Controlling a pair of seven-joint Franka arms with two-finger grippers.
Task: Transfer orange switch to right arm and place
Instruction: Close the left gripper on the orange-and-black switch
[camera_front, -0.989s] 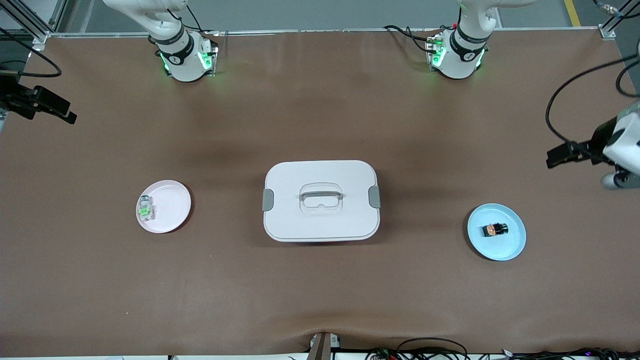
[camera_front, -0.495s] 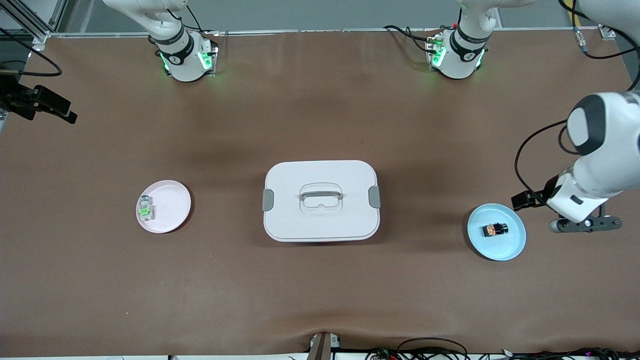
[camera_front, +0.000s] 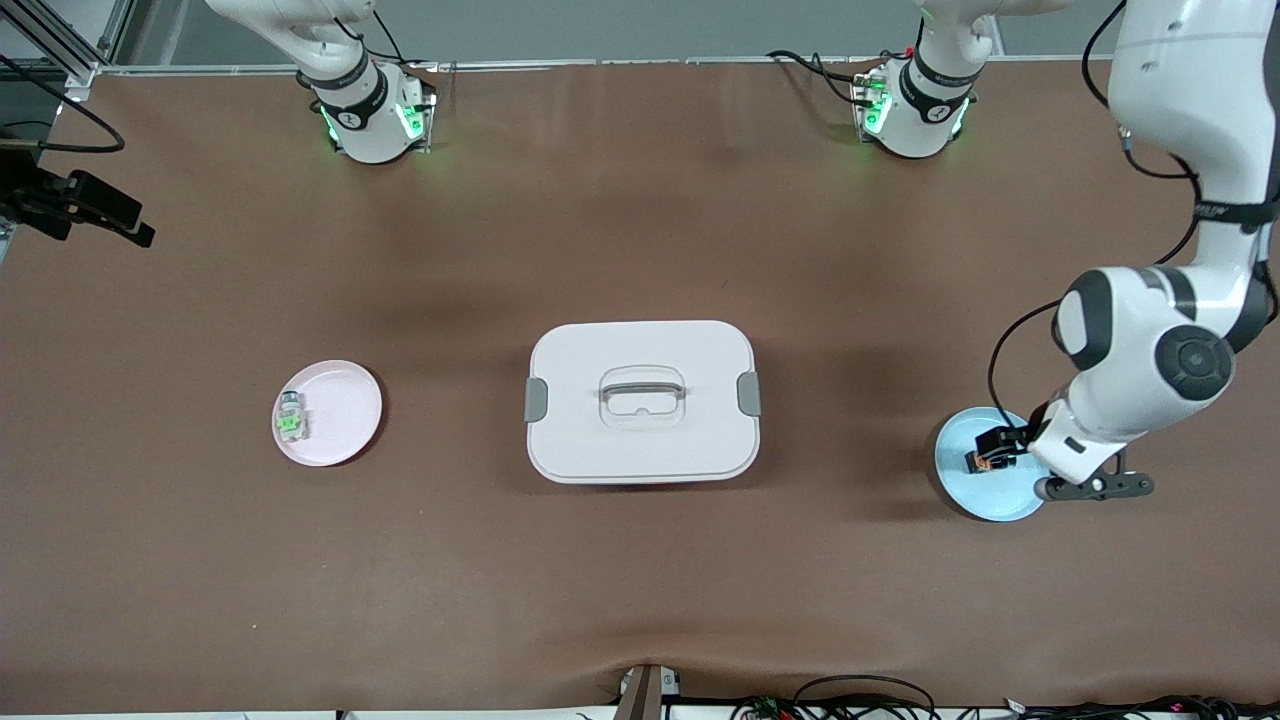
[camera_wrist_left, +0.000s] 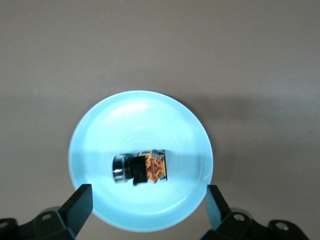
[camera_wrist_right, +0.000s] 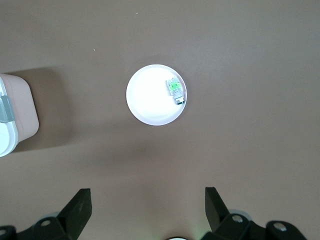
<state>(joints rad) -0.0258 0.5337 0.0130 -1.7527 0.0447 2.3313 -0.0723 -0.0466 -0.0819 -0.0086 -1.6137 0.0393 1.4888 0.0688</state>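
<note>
Two plates, two switches, one box. Toward the right arm's end sits the pink plate (camera_front: 328, 413), with the green switch (camera_front: 290, 417) at its rim. The lidded white box (camera_front: 641, 401) lies mid-table, with bare brown cloth all round it. On the blue plate (camera_front: 962, 480) lies the orange switch (camera_wrist_left: 140, 168), near its centre. The left gripper (camera_wrist_left: 148, 207) hangs over it, fingers (camera_wrist_left: 79, 205) spread wide, nearly spanning the plate. The right gripper (camera_wrist_right: 145, 210) waits high over the table, spread wide too.
</note>
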